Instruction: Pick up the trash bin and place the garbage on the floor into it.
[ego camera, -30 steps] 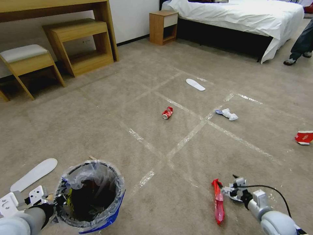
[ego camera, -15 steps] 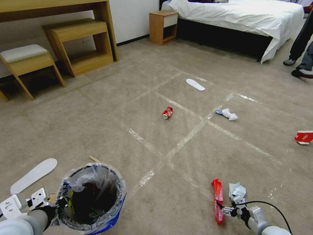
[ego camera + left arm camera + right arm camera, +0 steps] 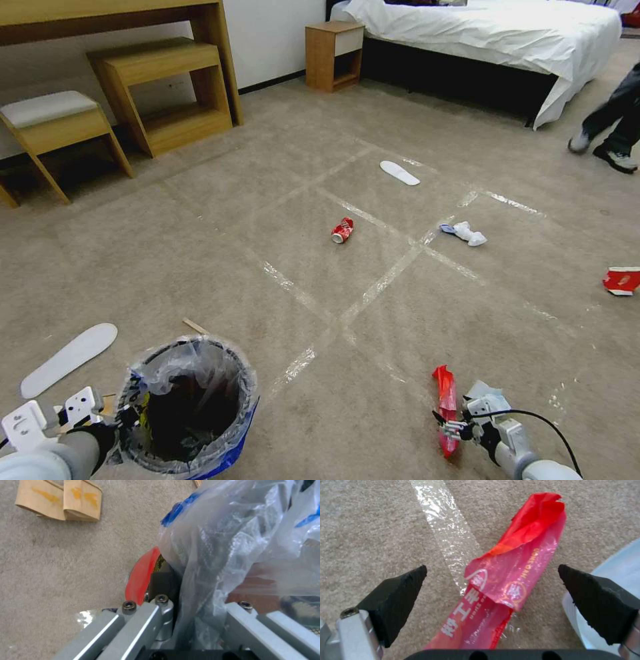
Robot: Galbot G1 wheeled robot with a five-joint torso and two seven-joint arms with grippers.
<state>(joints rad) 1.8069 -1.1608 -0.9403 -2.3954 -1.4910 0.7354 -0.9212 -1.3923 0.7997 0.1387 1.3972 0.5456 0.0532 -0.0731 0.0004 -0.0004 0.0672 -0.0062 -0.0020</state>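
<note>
Near right on the floor [image 3: 400, 120], the right claw [image 3: 493, 590] is spread astride the red wrapper [image 3: 506, 585], ready to collect it. Near left, the left claw [image 3: 186, 620] pinches the trash bin [image 3: 187, 407] by its rim. Next, I judge, that open claw must close squarely on the wrapper

Left arm low at the robot's left front, its claw [image 3: 117, 420] clamped on a rim, fingers [image 3: 160, 605] pinching either side. Right arm low at right front, claw [image 3: 493, 585] pointing down, jaws spread wide, pads [image 3: 398, 587] apart.
</note>
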